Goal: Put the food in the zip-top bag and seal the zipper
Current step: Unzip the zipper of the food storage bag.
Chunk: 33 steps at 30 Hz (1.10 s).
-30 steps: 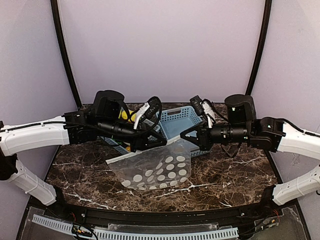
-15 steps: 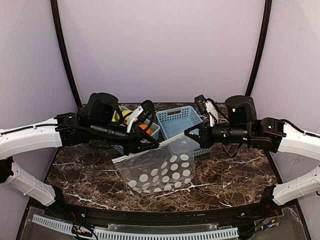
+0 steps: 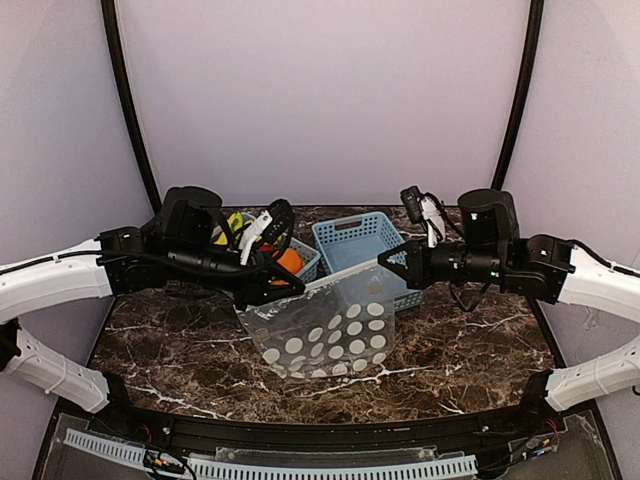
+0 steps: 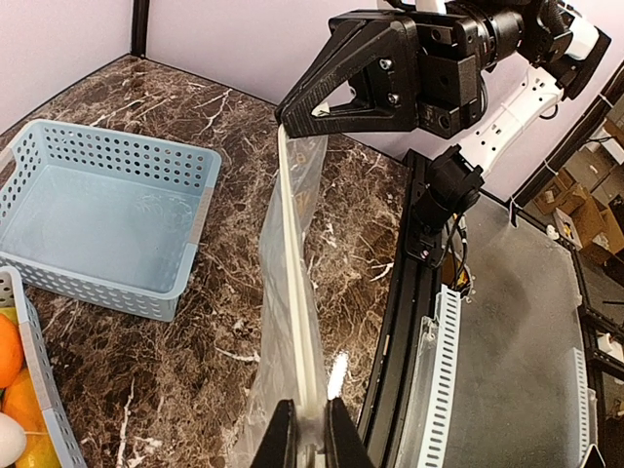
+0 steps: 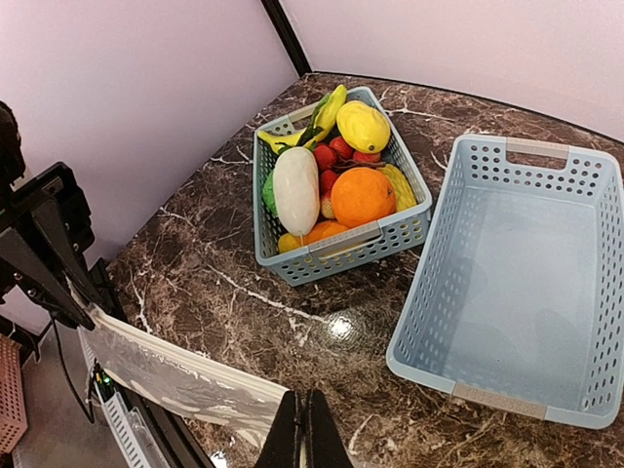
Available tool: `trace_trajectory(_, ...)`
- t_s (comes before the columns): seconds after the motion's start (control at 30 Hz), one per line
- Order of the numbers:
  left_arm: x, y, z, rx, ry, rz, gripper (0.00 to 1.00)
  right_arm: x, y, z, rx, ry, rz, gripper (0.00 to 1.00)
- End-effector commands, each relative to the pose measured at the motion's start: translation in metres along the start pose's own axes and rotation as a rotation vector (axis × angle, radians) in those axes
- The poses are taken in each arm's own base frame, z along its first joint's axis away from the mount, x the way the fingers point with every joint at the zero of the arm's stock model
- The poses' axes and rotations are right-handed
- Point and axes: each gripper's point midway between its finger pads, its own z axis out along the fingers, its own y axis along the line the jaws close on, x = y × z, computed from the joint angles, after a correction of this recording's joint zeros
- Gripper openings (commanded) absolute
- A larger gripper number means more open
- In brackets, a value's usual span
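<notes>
- A table (image 3: 470, 350) of dark brown marble pattern with white veins is used as the work surface.
- The cell is closed in by pale lilac walls (image 3: 320, 100); two black poles (image 3: 125, 100) are seen behind the empty basket (image 3: 350, 240).
- A white slotted cable duct (image 3: 300, 468) is mounted along the table edge on the near side of the empty basket.
- Brown cardboard boxes (image 4: 585, 185) are seen on the floor beyond that table edge; any print on them is too small to be read.
- The zip-top bag (image 3: 330, 330), clear with white printed dots, is held up just in front of the empty basket.
- The zipper (image 4: 297, 292) is stretched taut as a pale strip between the two grippers.
- The left gripper (image 4: 310, 429) is clenched on the zipper end farther from the empty basket.
- The right gripper (image 3: 392, 262) is clenched on the zipper end at the basket's near corner.
- The food is kept in a second basket (image 5: 336, 244), just beside the empty basket on the left arm's side: an orange (image 5: 362, 195), a white oblong piece (image 5: 295, 189) and a yellow piece (image 5: 363, 125) are on top.
</notes>
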Motion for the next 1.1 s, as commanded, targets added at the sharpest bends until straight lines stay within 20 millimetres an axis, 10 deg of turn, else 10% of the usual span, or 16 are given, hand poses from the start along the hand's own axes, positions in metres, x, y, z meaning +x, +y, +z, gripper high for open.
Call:
trace_trajectory(0.0, 0.034, 0.001, -0.014, -0.01, 0.114, -0.039, 0.01, -0.013, -0.04, -0.01, 0.159, -0.068, 0.045, 0.0)
trace_trajectory(1.07, 0.048, 0.015, -0.047, -0.091, 0.137, -0.061, 0.01, -0.02, -0.061, -0.022, 0.229, -0.107, 0.069, 0.0)
